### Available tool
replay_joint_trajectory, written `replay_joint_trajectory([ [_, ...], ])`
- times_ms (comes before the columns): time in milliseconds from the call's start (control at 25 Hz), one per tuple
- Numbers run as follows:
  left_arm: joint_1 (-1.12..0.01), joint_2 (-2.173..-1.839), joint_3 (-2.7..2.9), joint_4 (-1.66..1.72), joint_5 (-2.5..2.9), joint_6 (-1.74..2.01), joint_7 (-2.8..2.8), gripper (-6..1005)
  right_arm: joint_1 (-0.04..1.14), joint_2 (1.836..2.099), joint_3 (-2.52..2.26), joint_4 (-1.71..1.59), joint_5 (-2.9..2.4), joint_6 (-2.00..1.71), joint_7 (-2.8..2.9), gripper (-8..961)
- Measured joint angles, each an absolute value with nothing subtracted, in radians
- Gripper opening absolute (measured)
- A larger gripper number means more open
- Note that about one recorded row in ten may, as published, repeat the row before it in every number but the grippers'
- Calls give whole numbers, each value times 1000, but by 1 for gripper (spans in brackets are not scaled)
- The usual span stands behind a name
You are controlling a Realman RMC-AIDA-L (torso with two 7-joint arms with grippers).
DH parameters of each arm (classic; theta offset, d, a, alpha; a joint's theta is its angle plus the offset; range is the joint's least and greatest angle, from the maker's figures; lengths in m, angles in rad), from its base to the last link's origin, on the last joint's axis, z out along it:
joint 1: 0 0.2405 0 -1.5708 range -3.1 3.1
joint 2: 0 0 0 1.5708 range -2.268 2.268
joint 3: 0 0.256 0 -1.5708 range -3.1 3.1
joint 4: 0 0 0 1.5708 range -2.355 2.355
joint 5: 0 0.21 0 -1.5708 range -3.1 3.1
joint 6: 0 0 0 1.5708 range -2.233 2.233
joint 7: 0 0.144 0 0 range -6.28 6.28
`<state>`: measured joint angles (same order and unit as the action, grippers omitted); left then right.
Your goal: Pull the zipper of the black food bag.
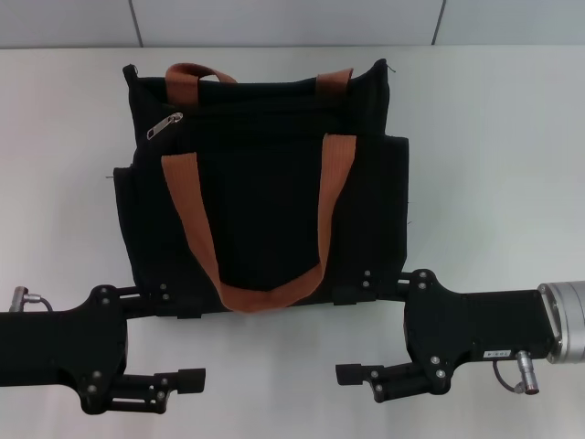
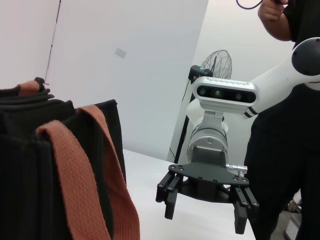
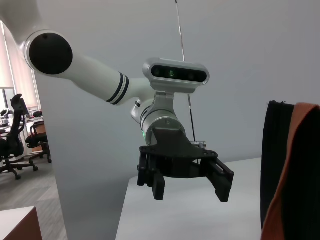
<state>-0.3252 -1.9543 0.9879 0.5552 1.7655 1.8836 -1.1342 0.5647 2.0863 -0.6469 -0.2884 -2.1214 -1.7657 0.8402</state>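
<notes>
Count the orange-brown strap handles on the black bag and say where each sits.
2: one handle arches over the black food bag's top edge; the other handle loops down its front panel.

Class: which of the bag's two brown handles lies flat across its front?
The long handle looping down the black food bag; the other handle sits along the top edge.

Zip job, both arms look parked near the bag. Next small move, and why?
Probably bring the left gripper up and forward toward the zipper. The silver pull sits at the black food bag's upper left, on that arm's side, and nothing touches it yet. Both grippers are open and low at the bag's near edge; the right gripper is farther from the pull.
</notes>
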Motion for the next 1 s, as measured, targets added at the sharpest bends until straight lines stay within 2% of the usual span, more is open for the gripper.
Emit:
replay_joint_trajectory([
  [640,-325,-1960,951,555,1758,1912,-1129,776,563,2086,-644,-288,-2121,-1776,844,810],
  [680,-326,-1980,859,555,1754,1956,-1116,776,562,2086,-644,-288,-2121,-1776,844,810],
  [840,-326,-2004,754,555,1745,1995,-1093,774,561,2085,-644,-288,-2121,-1777,844,810],
  [880,-321,-2022,684,554,1680,2005,-1073,774,561,2085,-644,-288,-2121,-1777,844,810],
  [1000,-308,-2027,555,506,1552,1979,-1053,773,558,2085,-644,-288,-2121,-1777,844,810],
])
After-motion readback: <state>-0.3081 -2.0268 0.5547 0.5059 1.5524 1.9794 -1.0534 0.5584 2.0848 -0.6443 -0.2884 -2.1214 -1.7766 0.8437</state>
